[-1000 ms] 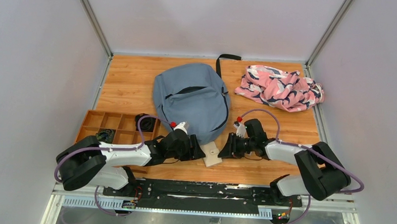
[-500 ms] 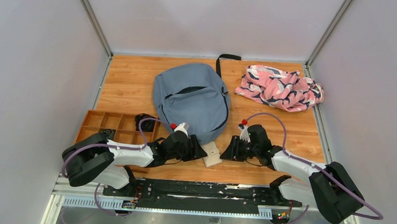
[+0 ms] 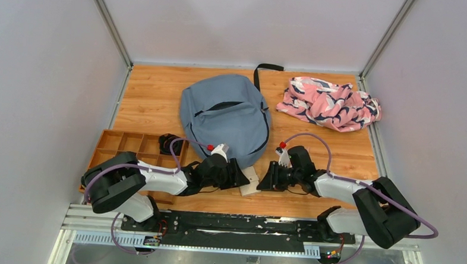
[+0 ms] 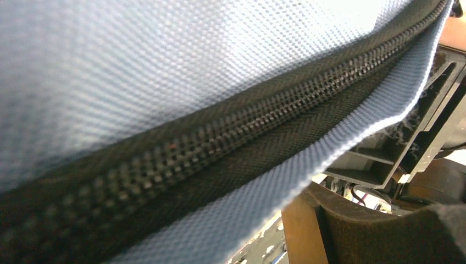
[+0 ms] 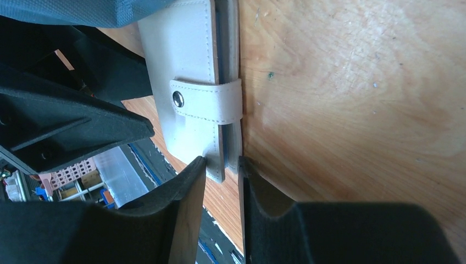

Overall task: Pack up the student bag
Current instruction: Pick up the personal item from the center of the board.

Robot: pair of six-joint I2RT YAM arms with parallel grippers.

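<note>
The student bag [image 3: 226, 115], grey-blue with dark zipper seams, lies flat in the middle of the wooden table. Its fabric and a zipper [image 4: 231, 132] fill the left wrist view. My left gripper [image 3: 236, 175] is at the bag's near edge and is part open; the cloth hides its jaws. A white wallet with a snap flap [image 5: 187, 82] lies by the bag's near edge, and it also shows in the top view [image 3: 251, 183]. My right gripper [image 5: 221, 162] is shut on the wallet's end, one finger on each side, low over the table [image 3: 265, 179].
A wooden compartment tray [image 3: 116, 143] sits at the near left with small dark items [image 3: 170, 142] in it. A pink-white-navy cloth [image 3: 328, 104] lies at the far right. The bag's black strap [image 3: 263, 71] reaches the back wall. Walls close in on three sides.
My left gripper has slid right along the bag's near edge towards the wallet. My right arm swung out and came back, and its gripper sits at the wallet's right end.
</note>
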